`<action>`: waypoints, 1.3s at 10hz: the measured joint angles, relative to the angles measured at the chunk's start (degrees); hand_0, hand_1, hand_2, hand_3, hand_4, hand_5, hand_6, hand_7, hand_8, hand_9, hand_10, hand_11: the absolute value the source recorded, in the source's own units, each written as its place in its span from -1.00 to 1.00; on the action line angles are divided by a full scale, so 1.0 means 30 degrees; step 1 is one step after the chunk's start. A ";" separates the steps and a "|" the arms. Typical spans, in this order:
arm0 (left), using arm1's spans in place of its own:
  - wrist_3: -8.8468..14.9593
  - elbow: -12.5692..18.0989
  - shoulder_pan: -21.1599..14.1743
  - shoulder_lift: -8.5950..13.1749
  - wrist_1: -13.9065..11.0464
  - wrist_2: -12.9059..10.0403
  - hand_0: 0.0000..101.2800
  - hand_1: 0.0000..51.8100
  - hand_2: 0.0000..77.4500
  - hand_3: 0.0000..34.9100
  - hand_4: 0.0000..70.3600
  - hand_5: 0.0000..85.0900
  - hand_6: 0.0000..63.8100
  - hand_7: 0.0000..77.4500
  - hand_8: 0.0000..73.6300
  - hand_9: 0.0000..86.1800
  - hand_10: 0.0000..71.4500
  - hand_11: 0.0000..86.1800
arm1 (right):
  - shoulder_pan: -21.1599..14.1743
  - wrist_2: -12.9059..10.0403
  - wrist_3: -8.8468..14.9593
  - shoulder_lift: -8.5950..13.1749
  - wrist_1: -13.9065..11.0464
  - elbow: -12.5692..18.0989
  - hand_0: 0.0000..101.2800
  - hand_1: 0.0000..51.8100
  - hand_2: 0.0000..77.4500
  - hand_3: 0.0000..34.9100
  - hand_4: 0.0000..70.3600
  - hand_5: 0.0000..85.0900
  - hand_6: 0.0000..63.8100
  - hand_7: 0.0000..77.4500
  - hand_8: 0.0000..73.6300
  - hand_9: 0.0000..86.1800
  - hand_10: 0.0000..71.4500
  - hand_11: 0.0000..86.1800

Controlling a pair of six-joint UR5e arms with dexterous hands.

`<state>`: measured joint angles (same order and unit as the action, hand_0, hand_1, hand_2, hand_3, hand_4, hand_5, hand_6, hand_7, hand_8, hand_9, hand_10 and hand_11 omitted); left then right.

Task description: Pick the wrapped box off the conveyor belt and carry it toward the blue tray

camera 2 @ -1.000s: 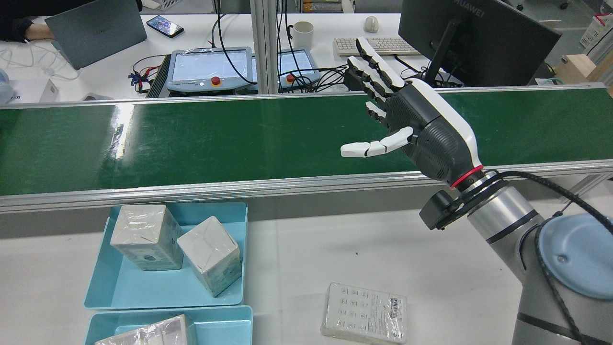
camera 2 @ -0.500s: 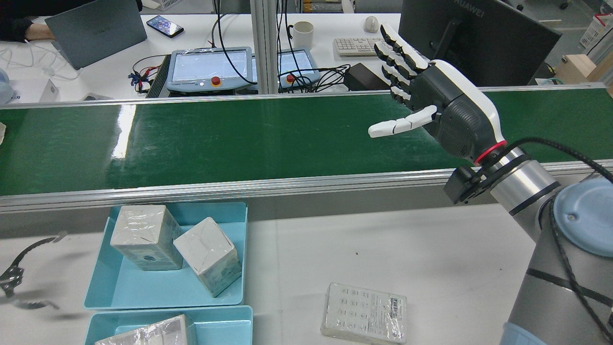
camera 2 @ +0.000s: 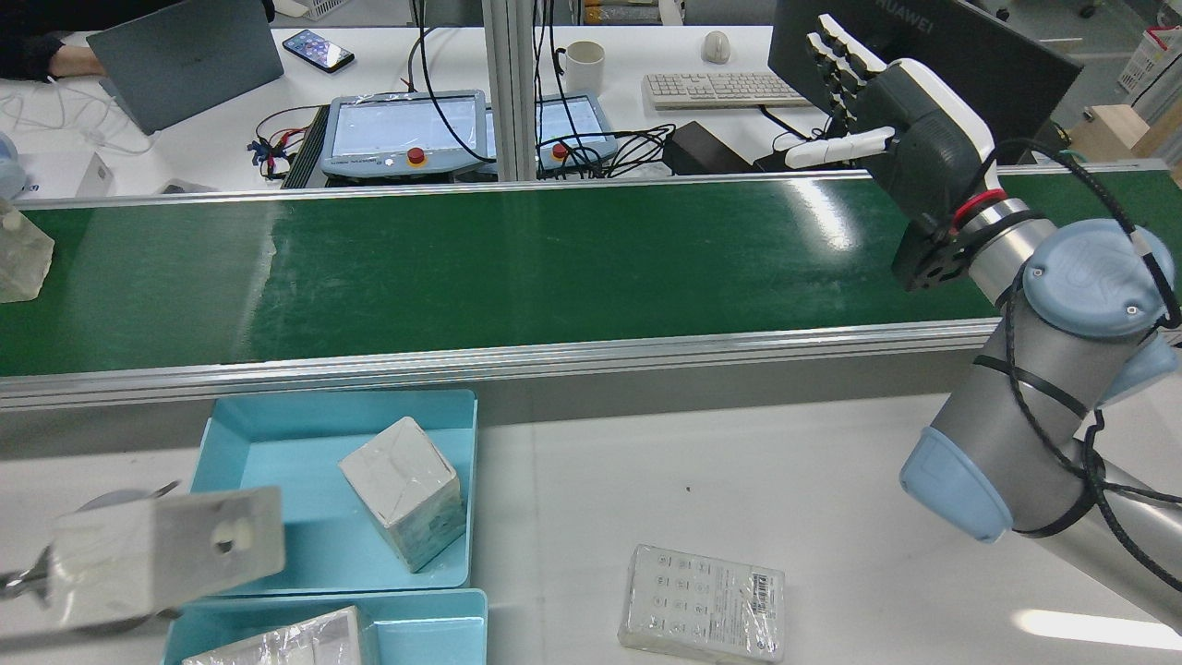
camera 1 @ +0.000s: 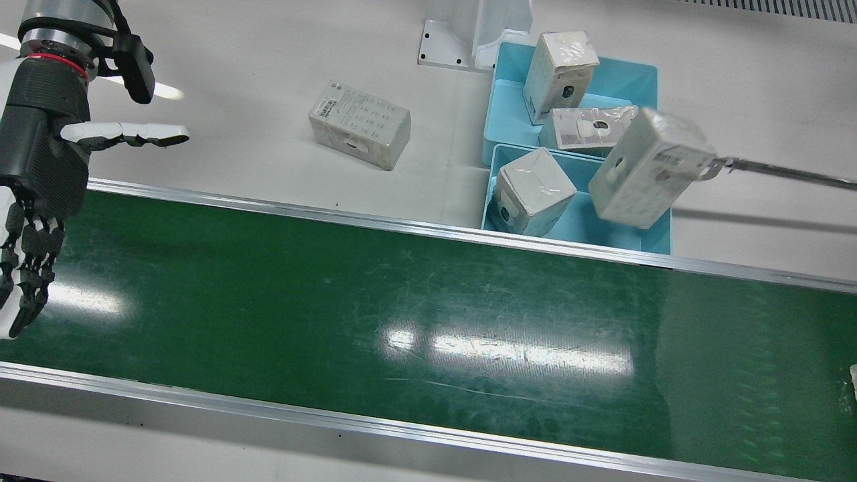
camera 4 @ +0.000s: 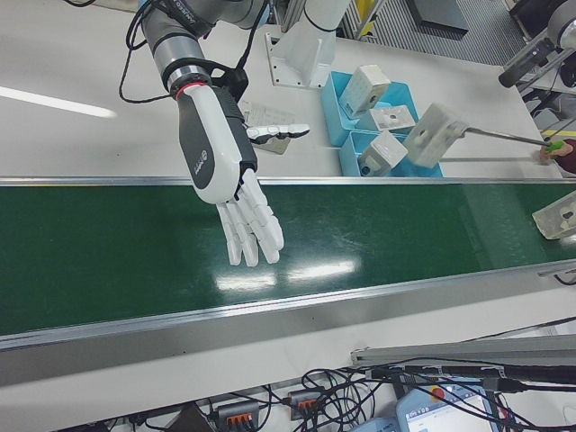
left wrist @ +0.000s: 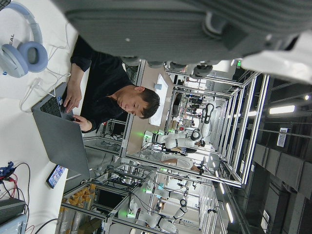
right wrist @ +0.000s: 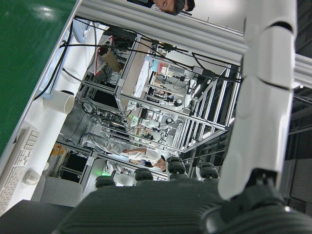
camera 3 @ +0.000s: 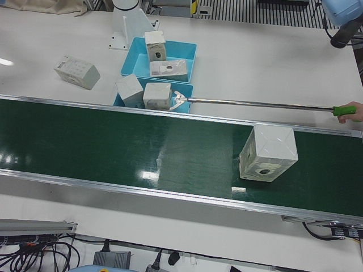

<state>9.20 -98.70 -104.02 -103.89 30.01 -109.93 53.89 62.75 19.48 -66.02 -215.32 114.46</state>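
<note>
The right hand [camera 4: 232,175] hung empty with fingers spread above the belt [camera 4: 135,252], apparently waiting for the box [camera 3: 268,152] riding in from the far end.

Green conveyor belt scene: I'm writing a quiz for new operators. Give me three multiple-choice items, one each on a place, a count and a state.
1. Where on the green conveyor belt does the wrapped white box lie?
A. under the right hand
B. mid-belt
C. near the robot's left end

2. How many blue plastic trays stand on the white table?
A. one
B. two
C. four

3. The right hand is:
A. open, holding nothing
B. shut on a box
C. pressed flat into a tray

Answers: 1 C, the box lies at the rear view's left edge, far from the hand. 2 B, two trays stand end to end beside the belt. 3 A, its fingers are spread above bare belt.
</note>
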 joint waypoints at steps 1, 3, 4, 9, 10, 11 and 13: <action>0.0000 0.0000 0.0000 0.0000 -0.0001 0.0000 -1.00 -1.00 -0.97 -1.00 -1.00 -0.97 -1.00 -1.00 -1.00 -1.00 -0.98 -1.00 | 0.0087 0.0015 -0.0360 0.0122 0.0099 -0.0115 -0.13 -0.71 -0.85 -0.94 -1.00 -0.97 -1.00 -1.00 -0.99 -0.96 -1.00 -0.97; 0.0000 0.0000 0.0000 0.0000 -0.0001 0.0001 -1.00 -1.00 -0.99 -1.00 -1.00 -0.97 -1.00 -1.00 -1.00 -1.00 -0.98 -1.00 | 0.0152 0.0027 -0.0971 0.0310 0.0179 -0.0175 -0.15 -0.58 -0.86 -0.94 -1.00 -0.97 -1.00 -1.00 -0.99 -0.96 -1.00 -0.97; 0.0000 0.0000 0.0001 0.0000 -0.0001 0.0000 -1.00 -1.00 -0.99 -1.00 -1.00 -0.97 -1.00 -1.00 -1.00 -1.00 -1.00 -1.00 | 0.0100 0.0029 -0.1102 0.0377 0.0190 -0.0189 -0.15 -0.58 -0.86 -0.94 -1.00 -0.97 -1.00 -1.00 -0.99 -0.96 -1.00 -0.97; 0.0000 -0.0001 0.0000 -0.0001 -0.0001 0.0000 -1.00 -1.00 -0.99 -1.00 -1.00 -0.97 -1.00 -1.00 -1.00 -1.00 -1.00 -1.00 | -0.0436 0.0013 -0.1166 0.0384 0.0201 -0.0193 -0.23 -0.64 -0.83 -0.84 -1.00 -0.94 -1.00 -1.00 -0.96 -0.96 -1.00 -0.97; 0.0000 0.0000 0.0000 0.0000 -0.0001 0.0000 -1.00 -1.00 -0.99 -1.00 -1.00 -0.97 -1.00 -1.00 -1.00 -1.00 -1.00 -1.00 | -0.0545 -0.0002 -0.1155 0.0371 0.0193 -0.0196 -0.19 -0.64 -0.75 -0.78 -1.00 -0.92 -1.00 -1.00 -0.96 -0.96 -1.00 -0.97; 0.0000 0.0000 0.0000 0.0000 -0.0001 0.0000 -1.00 -1.00 -0.99 -1.00 -1.00 -0.97 -1.00 -0.99 -1.00 -1.00 -1.00 -1.00 | -0.0626 -0.0014 -0.1145 0.0365 0.0191 -0.0200 -0.19 -0.64 -0.75 -0.78 -1.00 -0.92 -1.00 -1.00 -0.96 -0.96 -1.00 -0.97; 0.0000 -0.0001 0.0000 0.0000 -0.0001 0.0000 -1.00 -1.00 -0.97 -1.00 -1.00 -0.97 -1.00 -1.00 -1.00 -1.00 -1.00 -1.00 | -0.0730 -0.0025 -0.1142 0.0357 0.0190 -0.0204 -0.19 -0.64 -0.75 -0.82 -1.00 -0.88 -1.00 -1.00 -0.96 -0.96 -1.00 -0.97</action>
<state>9.20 -98.71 -104.02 -103.89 30.01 -109.93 51.70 62.68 16.05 -64.95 -214.75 113.85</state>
